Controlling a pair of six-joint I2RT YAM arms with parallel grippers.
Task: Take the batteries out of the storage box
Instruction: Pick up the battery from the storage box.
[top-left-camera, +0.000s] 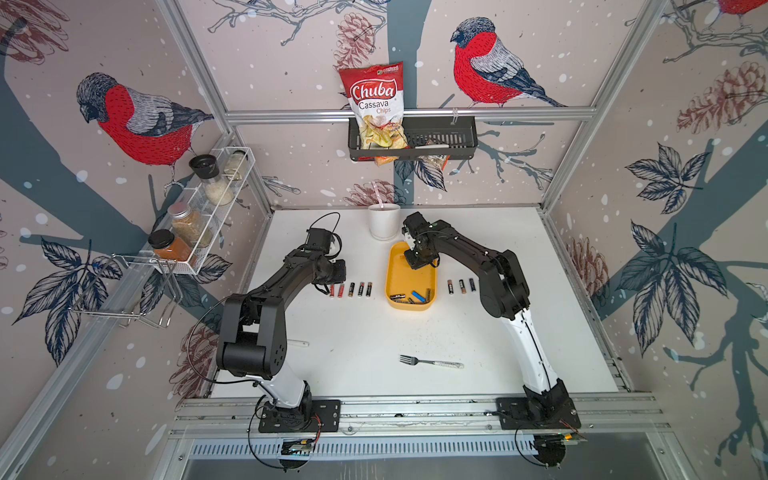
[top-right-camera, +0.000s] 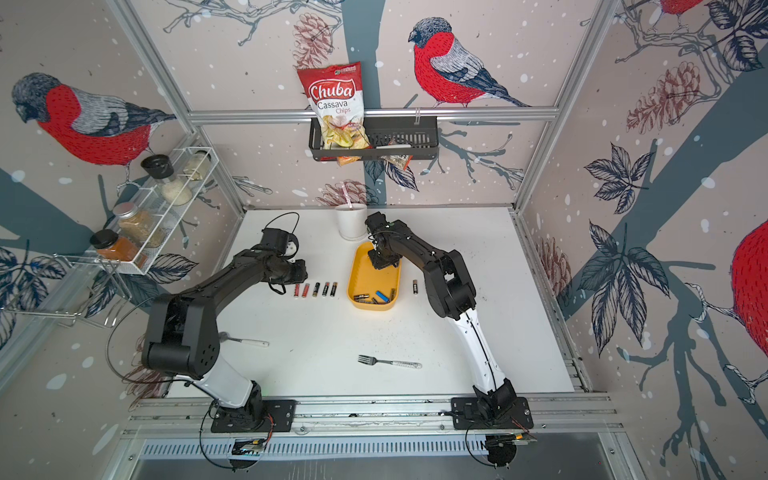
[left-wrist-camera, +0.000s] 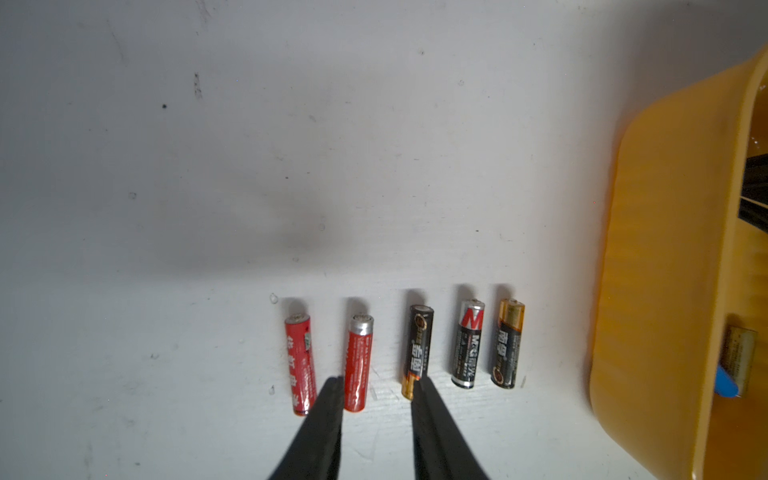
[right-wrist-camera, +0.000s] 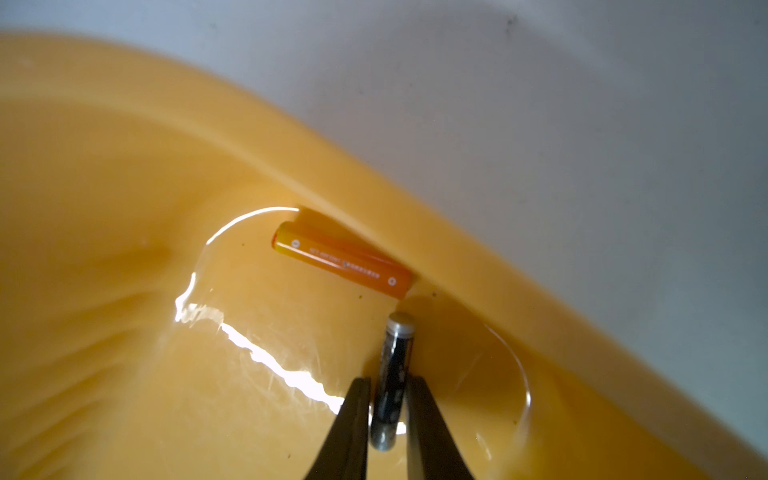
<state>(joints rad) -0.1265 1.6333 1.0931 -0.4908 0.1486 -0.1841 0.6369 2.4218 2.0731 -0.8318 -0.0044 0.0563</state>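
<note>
White table (top-left-camera: 353, 332): right arm (top-left-camera: 465, 249) pitched down into box (top-left-camera: 393, 270) far end, right fingers (right-wrist-camera: 358, 392) clamped on dark battery (right-wrist-camera: 395, 357), axis along fingers, silver cap toward wall. left fingers (left-wrist-camera: 331, 395) parted above battery row (left-wrist-camera: 417, 349).

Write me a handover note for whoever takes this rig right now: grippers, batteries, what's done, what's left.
Right gripper: shut on a dark battery, low inside the yellow storage box, not yet lifted out.
Left gripper: open and empty, above the row of five batteries on the table left of the box.
Done: eight are out. Five are in that row and three batteries lie right of the box.
Left: the held one, an orange battery against the box wall, and a loose cluster at the box's near end.
</note>
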